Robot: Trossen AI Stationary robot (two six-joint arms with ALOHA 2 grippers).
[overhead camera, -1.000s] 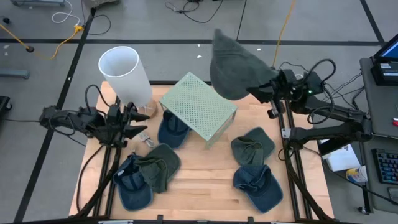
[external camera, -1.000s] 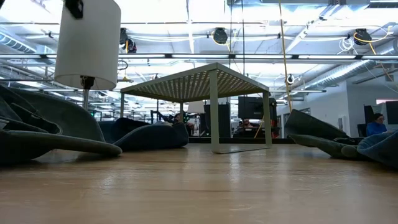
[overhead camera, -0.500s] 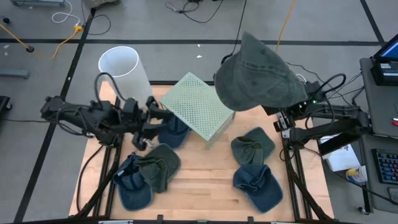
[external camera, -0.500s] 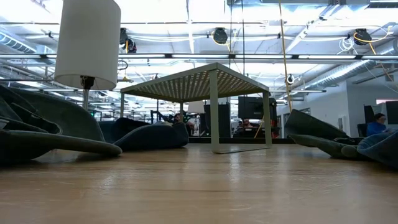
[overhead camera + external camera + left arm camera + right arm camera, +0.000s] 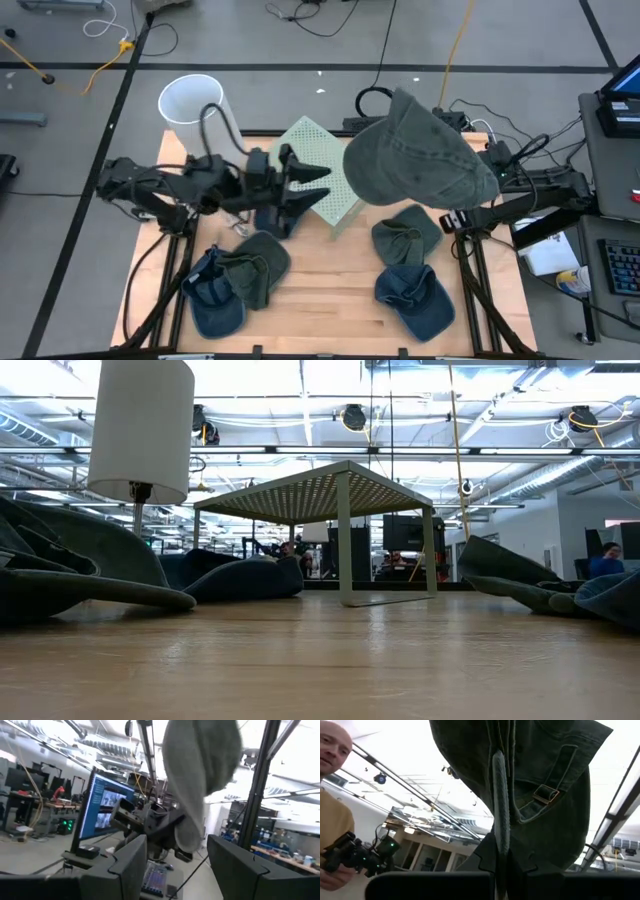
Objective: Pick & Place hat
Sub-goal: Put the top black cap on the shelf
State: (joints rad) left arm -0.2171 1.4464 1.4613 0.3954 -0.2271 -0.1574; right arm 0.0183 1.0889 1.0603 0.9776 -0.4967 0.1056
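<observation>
Item: hat pick-and-place, mid-transfer.

Lamp (image 5: 197, 108): white shade, upright, far left corner of the table (image 5: 330, 290).

Left gripper (image 5: 318, 182): fingers part open, holding nothing; it hangs over the near edge of the rack (image 5: 320, 165), aimed at the raised hat.

Loose hats: a blue and green pile (image 5: 235, 280) near left, one blue hat (image 5: 275, 215) under the left arm, two more (image 5: 410, 265) near right; all lie flat on the wood.

Rack: pale green perforated stand, centre of the table, nothing on top.

Hat (image 5: 415, 150): grey-green cap, held in the air above the rack's right side and the table's right edge. The crown faces up and toward the rack. The right wrist view shows the strap and brass buckle hanging just above the fingers. Its long axis appears to run from rack to right arm, roughly level.

Right gripper (image 5: 498, 865): fully closed, pinching the hat's back edge.

Progress: the pick is judged done. Carrying over and release remain, and the destination cannot be told.
</observation>
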